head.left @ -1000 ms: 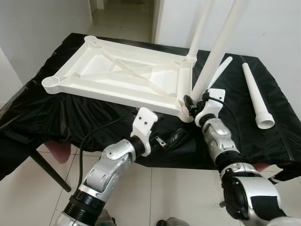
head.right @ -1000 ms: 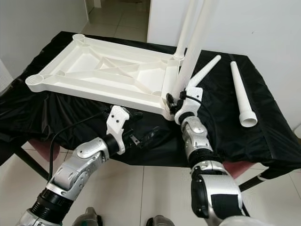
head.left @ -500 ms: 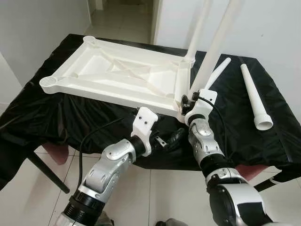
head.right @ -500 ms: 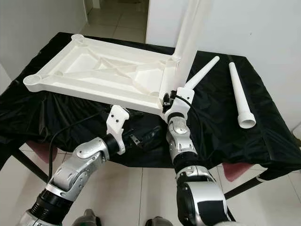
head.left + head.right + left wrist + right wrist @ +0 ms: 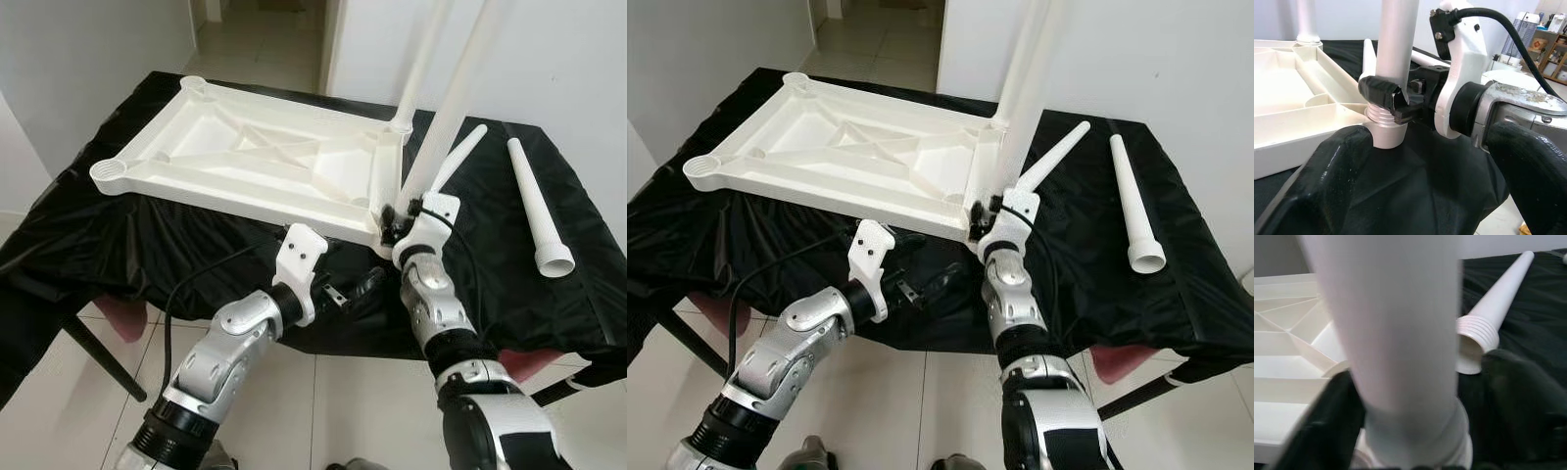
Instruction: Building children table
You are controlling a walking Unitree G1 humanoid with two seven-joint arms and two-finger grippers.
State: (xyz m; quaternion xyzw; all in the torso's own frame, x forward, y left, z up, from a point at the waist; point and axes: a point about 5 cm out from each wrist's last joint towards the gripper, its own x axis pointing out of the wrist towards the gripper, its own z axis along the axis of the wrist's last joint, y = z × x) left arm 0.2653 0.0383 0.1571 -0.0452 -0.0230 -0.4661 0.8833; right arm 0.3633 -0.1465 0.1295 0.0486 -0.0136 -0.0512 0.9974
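- Over on the left, the upturned white tabletop [image 5: 265, 162] lies underside up on the black-draped worktop [image 5: 118, 245], ribs showing, and its two left corner sockets are still open with no legs in them.
- Just below the tabletop's near edge, the left gripper [image 5: 358, 289] hovers over the black cloth, jaws apart, gripping nothing; it points toward the tabletop's near right corner.
- Now the action: at that near right corner a white leg [image 5: 446, 108] stands upright in the socket, and the right gripper [image 5: 392, 217] has its jaws open round the leg's base, just above the threaded collar [image 5: 1382, 117], as the left wrist view shows.
- Behind it, at the tabletop's far right corner, a second leg [image 5: 423, 59] already stands upright.
- To my eye the step in hand is seating this second corner leg. Some thread is visible above the socket, so I'd judge it wants more turning before it is tight.
- The next move calls for twisting the leg while keeping it upright, so the thread doesn't cross.
- Right of the tabletop, two loose legs lie on the cloth: one [image 5: 458, 157] near the leg being seated, another [image 5: 537, 211] further right, well apart from the tabletop.
- Those two are surely meant for the open left sockets, so about half the legs are in.
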